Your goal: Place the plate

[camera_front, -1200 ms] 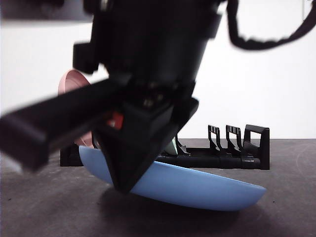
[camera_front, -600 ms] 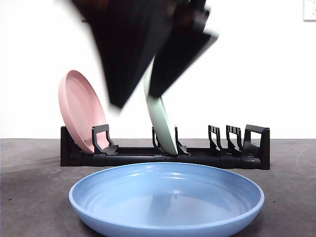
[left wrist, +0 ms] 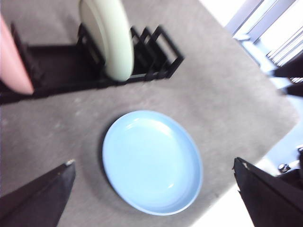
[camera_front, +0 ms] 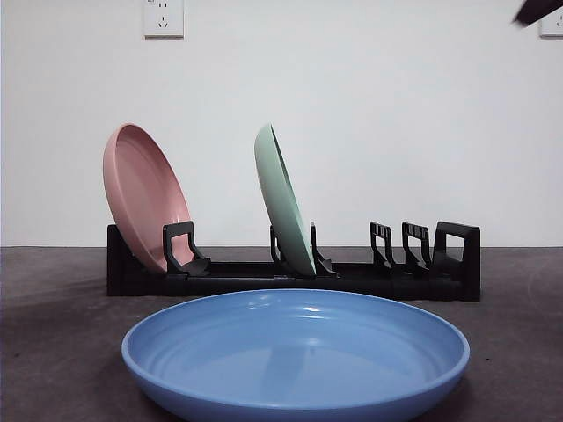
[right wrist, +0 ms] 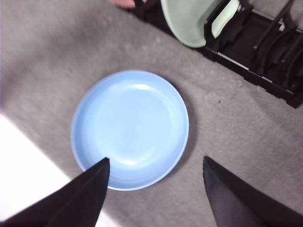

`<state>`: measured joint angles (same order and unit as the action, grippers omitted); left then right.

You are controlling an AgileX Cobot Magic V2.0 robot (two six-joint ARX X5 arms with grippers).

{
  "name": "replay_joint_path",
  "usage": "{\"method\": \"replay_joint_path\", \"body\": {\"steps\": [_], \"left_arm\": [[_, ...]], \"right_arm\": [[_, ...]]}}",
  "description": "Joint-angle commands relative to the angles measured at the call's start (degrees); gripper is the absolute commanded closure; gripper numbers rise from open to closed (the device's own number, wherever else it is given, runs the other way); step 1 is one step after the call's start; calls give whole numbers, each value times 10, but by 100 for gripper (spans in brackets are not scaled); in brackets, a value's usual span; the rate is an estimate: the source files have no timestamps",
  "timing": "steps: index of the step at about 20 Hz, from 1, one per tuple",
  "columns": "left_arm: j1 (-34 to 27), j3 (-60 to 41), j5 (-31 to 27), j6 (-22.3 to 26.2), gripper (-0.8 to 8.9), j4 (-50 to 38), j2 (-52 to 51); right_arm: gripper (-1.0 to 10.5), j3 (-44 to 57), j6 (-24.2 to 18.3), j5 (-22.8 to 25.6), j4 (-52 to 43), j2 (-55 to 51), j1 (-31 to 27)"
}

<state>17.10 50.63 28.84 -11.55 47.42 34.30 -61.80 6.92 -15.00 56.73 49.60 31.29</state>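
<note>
Blue plate (camera_front: 296, 356) flat on desk (camera_front: 53, 334) before black rack (camera_front: 387, 280), pink plate (camera_front: 143, 197) and green plate (camera_front: 283, 199) upright in rack, left gripper (left wrist: 151, 198) and right gripper (right wrist: 154, 189) both above blue plate, jaws wide open on left and part open on right, empty.

Blue plate (camera_front: 296, 356) cut off by bottom edge in front view, near rim still visible. Pink plate (left wrist: 13, 59) mostly cropped in left wrist view, only sliver showing, far from left gripper (left wrist: 156, 198). Same pink plate barely peeks in at edge of right wrist view. Rack (right wrist: 255, 52) end runs out of frame there, well beyond right gripper (right wrist: 156, 194). Left wrist view blurry overall.
</note>
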Motion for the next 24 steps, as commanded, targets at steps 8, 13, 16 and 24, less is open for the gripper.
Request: {"method": "replay_joint_path", "body": {"steps": [8, 13, 16, 24], "left_arm": [[35, 63, -72, 5, 286, -6, 138], [64, 123, -162, 13, 287, -6, 221], [89, 174, -273, 16, 287, -6, 291], [124, 320, -558, 83, 287, -26, 510]], "right_arm": [[635, 79, 31, -165, -11, -106, -110], [635, 92, 46, -172, -23, -109, -111], [635, 92, 51, -172, -47, -109, -111], [635, 92, 57, -178, -112, -108, -111]]}}
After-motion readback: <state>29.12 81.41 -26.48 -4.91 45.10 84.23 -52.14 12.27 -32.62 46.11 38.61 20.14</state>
